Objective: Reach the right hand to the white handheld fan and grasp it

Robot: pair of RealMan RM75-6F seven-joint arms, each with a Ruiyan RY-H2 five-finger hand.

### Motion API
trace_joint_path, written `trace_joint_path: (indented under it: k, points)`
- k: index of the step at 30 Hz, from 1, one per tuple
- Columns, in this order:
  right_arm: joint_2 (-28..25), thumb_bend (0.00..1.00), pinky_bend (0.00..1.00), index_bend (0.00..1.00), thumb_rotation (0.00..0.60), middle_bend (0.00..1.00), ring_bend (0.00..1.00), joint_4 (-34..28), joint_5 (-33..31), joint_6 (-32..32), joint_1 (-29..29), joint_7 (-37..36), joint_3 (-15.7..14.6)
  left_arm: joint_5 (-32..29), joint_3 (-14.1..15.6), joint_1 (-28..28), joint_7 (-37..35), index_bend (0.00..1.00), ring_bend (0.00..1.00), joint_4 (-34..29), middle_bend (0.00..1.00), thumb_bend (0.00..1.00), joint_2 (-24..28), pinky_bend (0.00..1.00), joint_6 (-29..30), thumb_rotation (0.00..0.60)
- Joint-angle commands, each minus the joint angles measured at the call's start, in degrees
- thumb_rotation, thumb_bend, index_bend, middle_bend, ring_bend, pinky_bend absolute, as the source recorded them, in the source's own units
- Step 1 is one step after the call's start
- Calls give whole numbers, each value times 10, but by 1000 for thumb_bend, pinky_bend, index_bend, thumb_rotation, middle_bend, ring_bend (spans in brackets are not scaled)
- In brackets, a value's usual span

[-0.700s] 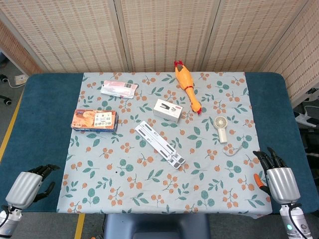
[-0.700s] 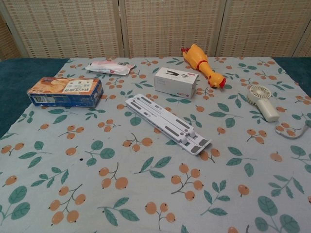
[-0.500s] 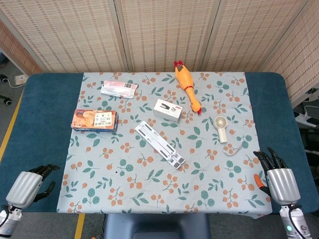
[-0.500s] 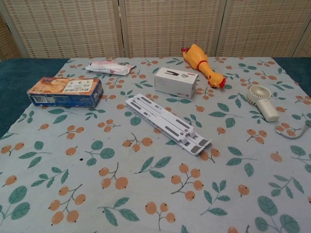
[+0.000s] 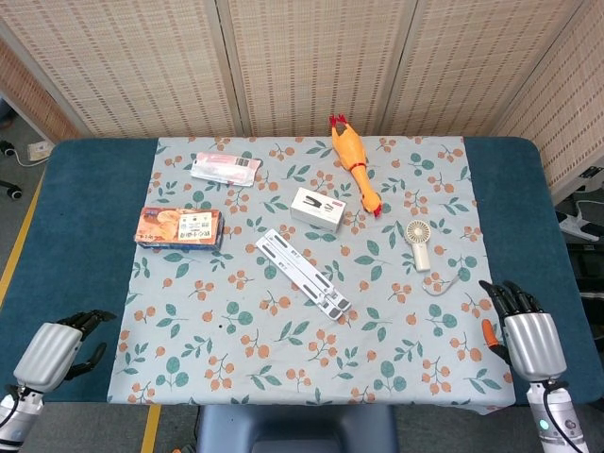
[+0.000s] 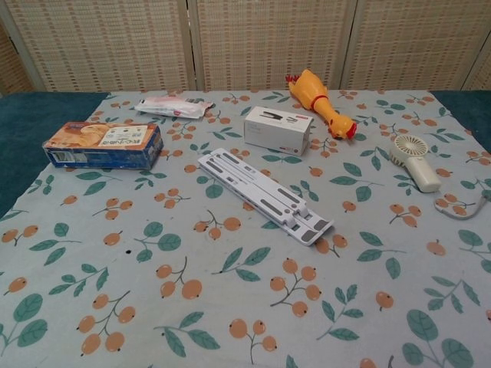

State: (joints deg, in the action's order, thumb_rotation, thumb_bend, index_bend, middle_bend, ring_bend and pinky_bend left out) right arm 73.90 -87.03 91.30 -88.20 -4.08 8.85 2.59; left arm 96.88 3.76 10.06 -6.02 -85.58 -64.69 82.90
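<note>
White handheld fan lies flat on the floral cloth, right side of the surface, head toward the far edge, handle toward us. Its grey cord loops on the cloth just nearside of the handle. Nothing touches the fan.

Our right robot hand sits at the near right corner, over the blue edge just off the cloth, well apart from the fan. It holds nothing, dark fingers spread and pointing toward the far side; we read it as released. Chest view doesn't show it.

Our left robot hand is at the near left corner, also off the cloth. Fingers curl inward with nothing in them, half open, though the view is small.

Moving out from the fan: yellow rubber chicken lies diagonally just beyond and left of it, red feet at the far end. White small box sits left of the chicken's head, near but apart. White folding stand lies diagonally mid-cloth, nearside of the box. Orange carton is at the left edge of the cloth. Pink-white packet lies beyond it, toward the far left corner.

Woven screen panels stand behind the surface
</note>
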Motion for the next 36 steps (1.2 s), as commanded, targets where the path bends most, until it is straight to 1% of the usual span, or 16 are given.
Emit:
trace_joint_path:
  k: [1,3,5,7,10,14,19,27,31,36]
  points:
    - [12,579,477,164,600,463,387,10,-20,11,-12,-22,19,2,1,-8,-5,292,382,-7,332,427,7,593,16,600]
    - [7,632,543,165,600,535,466,3,-40,37,-25,-15,29,0,1,-12,-6,292,383,-10,333,427,11,592,23,600]
    - [-5,679,589,164,600,595,530,-14,-68,79,-45,6,41,-3,-1,-16,-7,292,383,-16,333,428,14,592,30,600]
    - [-18,711,606,156,600,618,552,-35,-107,126,-66,43,54,-5,-3,-17,-3,292,382,-18,333,427,15,592,33,600]
    - [-33,753,610,127,600,621,555,-65,-170,190,-98,92,72,-7,-2,-16,4,292,382,-20,333,427,14,592,26,600]
    - [-48,798,611,101,600,622,555,-91,-254,258,-135,132,91,-7,0,-16,13,293,382,-24,334,427,16,592,19,600]
    - [-37,804,611,83,600,623,556,-95,-326,290,-172,172,102,-9,-2,-17,10,293,382,-25,333,427,17,592,22,600]
    - [-12,809,617,66,600,626,565,-90,-432,336,-227,211,100,-7,-2,-15,7,294,383,-25,333,427,18,592,18,600]
    - [0,810,626,46,600,628,572,-87,-465,346,-244,212,95,-7,-3,-16,0,296,383,-22,334,427,18,592,22,600]
    - [9,810,625,40,600,630,573,-81,-488,350,-257,208,85,-5,-2,-18,-5,298,382,-22,334,427,20,592,25,600]
